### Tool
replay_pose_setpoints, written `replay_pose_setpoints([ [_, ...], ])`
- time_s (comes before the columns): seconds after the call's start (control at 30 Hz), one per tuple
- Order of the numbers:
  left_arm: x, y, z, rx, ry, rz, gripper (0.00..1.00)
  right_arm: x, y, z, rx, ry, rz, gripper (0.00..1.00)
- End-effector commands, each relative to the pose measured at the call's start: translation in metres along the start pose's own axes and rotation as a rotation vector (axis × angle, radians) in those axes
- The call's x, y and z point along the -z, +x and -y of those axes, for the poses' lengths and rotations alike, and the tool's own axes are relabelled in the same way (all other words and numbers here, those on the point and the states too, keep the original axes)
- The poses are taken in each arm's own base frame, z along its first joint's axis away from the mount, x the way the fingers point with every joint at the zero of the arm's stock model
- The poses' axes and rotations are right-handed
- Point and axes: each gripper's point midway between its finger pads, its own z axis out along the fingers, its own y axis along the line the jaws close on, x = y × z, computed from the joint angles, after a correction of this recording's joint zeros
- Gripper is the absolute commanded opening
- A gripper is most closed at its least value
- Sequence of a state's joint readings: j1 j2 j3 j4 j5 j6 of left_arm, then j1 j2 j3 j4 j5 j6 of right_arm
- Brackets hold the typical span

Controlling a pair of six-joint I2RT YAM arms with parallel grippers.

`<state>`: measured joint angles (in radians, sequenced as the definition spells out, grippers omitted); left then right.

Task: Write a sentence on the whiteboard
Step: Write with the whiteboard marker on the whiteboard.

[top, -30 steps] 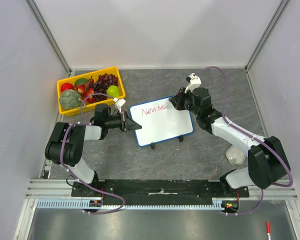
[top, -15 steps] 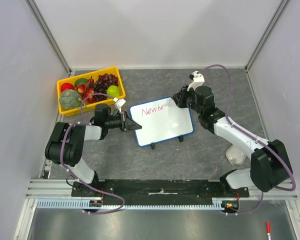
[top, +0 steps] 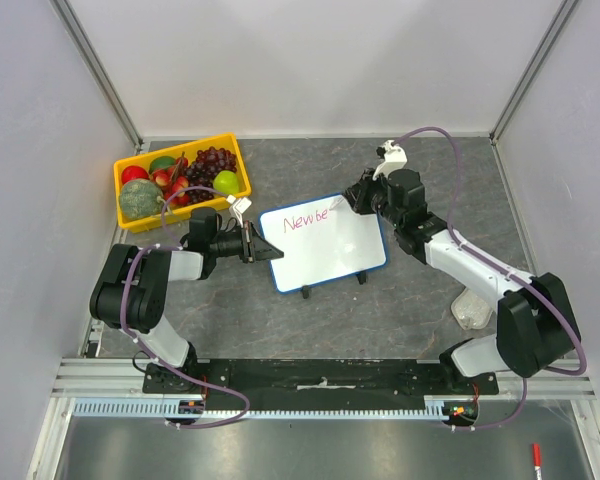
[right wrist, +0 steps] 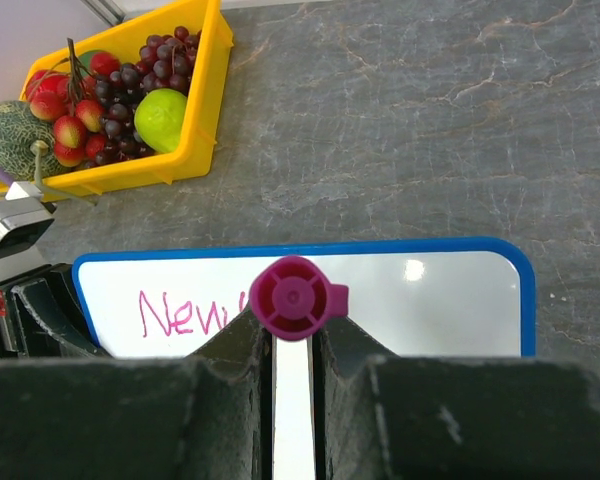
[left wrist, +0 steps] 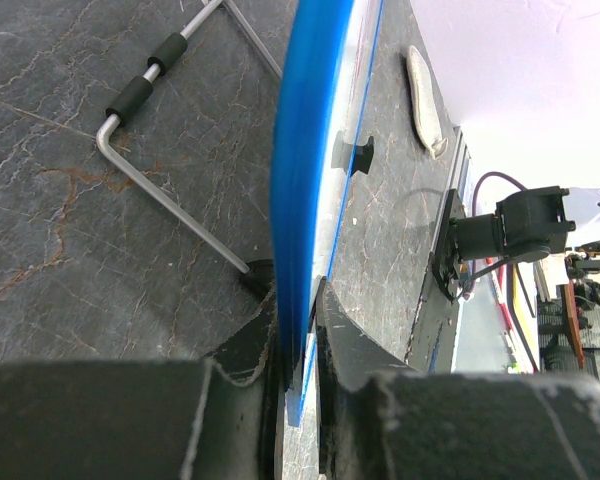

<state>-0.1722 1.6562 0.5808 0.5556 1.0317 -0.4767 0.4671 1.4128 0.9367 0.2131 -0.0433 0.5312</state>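
Observation:
The whiteboard, white with a blue frame, stands tilted at the table's middle. My left gripper is shut on its left edge; the left wrist view shows the blue frame edge-on between the jaws of that gripper. The sentence reads "New be" in pink at the board's top left, and it partly shows in the right wrist view. My right gripper is shut on a pink marker whose tip is on the board, just right of the writing.
A yellow tray of fruit stands at the back left, and also shows in the right wrist view. A pale crumpled object lies right of the board. A red marker lies off the table, front right. The board's wire stand rests behind it.
My right gripper with the marker has shifted slightly up and to the right along the board's top. The left gripper and the board have not moved.

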Motion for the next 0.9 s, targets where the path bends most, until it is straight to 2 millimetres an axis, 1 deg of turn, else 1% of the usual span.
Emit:
replay_pose_setpoints([
  [0.0, -0.002, -0.004, -0.015, -0.047, -0.067, 0.016, 0.02, -0.003, -0.022, -0.002, 0.01, 0.009, 0.055, 0.0],
  [0.23, -0.002, -0.004, -0.015, -0.047, -0.068, 0.017, 0.02, -0.006, -0.02, 0.001, 0.014, 0.019, 0.048, 0.0],
  [0.43, -0.001, -0.004, -0.015, -0.045, -0.07, 0.018, 0.02, -0.009, -0.015, -0.006, 0.014, -0.027, 0.022, 0.0],
  [0.67, -0.003, -0.004, -0.014, -0.045, -0.066, 0.014, 0.02, -0.007, 0.004, -0.002, 0.014, -0.027, -0.021, 0.0],
  [0.87, -0.002, -0.004, -0.015, -0.043, -0.065, 0.013, 0.02, -0.002, 0.015, 0.002, 0.015, -0.023, -0.046, 0.0],
])
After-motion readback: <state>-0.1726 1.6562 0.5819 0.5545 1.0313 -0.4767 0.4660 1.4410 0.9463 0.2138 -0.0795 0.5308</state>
